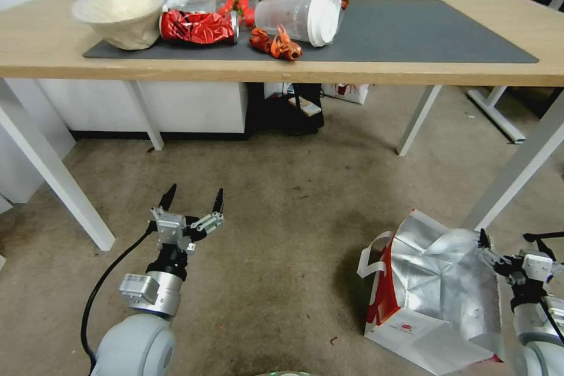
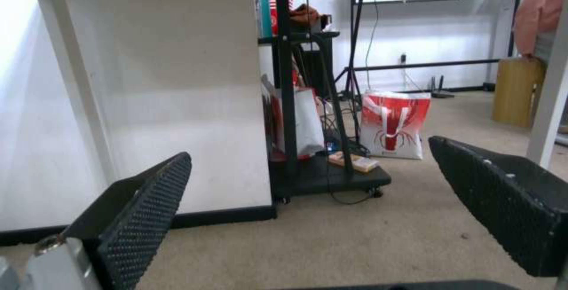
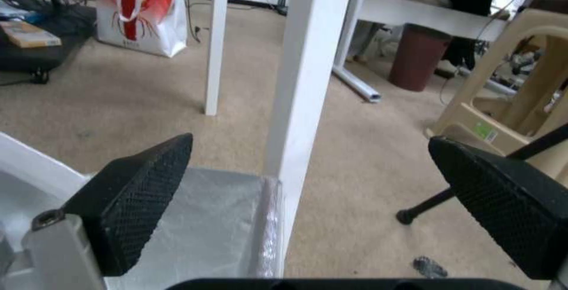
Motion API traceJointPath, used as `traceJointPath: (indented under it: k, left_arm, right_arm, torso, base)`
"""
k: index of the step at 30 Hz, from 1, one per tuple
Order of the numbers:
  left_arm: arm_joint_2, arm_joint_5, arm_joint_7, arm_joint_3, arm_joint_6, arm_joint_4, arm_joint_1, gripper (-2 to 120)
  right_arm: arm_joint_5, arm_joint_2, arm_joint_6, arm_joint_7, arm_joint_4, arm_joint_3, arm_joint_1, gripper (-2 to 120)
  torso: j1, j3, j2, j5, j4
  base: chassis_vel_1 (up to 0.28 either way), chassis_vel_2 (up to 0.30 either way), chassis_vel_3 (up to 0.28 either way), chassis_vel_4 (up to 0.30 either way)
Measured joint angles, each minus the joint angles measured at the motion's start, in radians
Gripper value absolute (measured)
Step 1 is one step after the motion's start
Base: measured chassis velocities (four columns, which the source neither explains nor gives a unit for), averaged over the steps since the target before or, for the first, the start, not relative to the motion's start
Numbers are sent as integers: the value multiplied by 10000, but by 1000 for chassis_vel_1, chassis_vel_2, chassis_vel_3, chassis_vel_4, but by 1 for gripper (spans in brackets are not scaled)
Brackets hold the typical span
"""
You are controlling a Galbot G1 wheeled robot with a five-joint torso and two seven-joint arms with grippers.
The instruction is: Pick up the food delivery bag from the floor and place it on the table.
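We are seeing the task barely begun. The food delivery bag (image 1: 435, 299) is lying slumped on the floor (image 1: 282, 235) at about four o'clock in the head view, foil lining gaping upward, a white strap handle curling off its left edge, and a table leg rising just behind it. Nothing is lifting it yet.

Our right gripper (image 1: 511, 252) is hanging at the bag's right-hand rim, at roughly three o'clock from the bag's middle. In the right wrist view its fingers (image 3: 136, 201) are standing wide apart, one over the foil and the other over bare carpet, so we are judging it poised to straddle the rim, not gripping.

Our left gripper (image 1: 192, 202) is waiting over bare carpet at about eight o'clock, fingers spread, holding nothing.

The table (image 1: 411, 70) is sitting across twelve o'clock, cluttered at its left end, with bare mat (image 1: 423, 29) toward the right. Grasping, lifting and placing are all remaining.
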Motion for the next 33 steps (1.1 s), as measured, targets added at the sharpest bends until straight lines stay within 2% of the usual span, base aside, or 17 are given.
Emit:
traceJointPath:
  k: [22,24,25,28,30,31,33]
  left_arm:
    - [-98,236,1,-50,-122,-77,132,100]
    - [-110,256,-9,-54,-148,-77,143,100]
    - [-110,256,-9,-54,-148,-77,143,100]
    - [-110,273,-29,-59,-160,-75,133,100]
    - [-108,273,-36,-62,-161,-75,124,100]
    - [-106,273,-42,-62,-162,-74,114,100]
    - [-105,273,-44,-62,-162,-75,110,100]
  right_arm:
    - [17,-168,-274,-127,-1464,-628,796,99]
    - [16,-165,-304,-119,-1565,-704,814,90]
    - [16,-165,-304,-119,-1565,-704,814,90]
    - [136,-114,-364,-125,-1564,-788,761,75]
    - [150,-98,-376,-127,-1554,-794,750,71]
    - [153,-95,-377,-130,-1542,-794,742,65]
    - [155,-94,-378,-131,-1529,-794,738,63]
  torso:
    - [0,0,5,2,2]
    - [0,0,5,2,2]
    - [0,0,5,2,2]
    - [0,0,5,2,2]
    - [1,0,5,2,2]
    - [0,0,6,2,2]
    - [0,0,6,1,2]
  base:
    - [0,0,0,0]
    - [0,0,0,0]
    - [0,0,0,0]
    - [0,0,0,0]
    - [0,0,0,0]
    - [0,0,0,0]
    - [0,0,0,0]
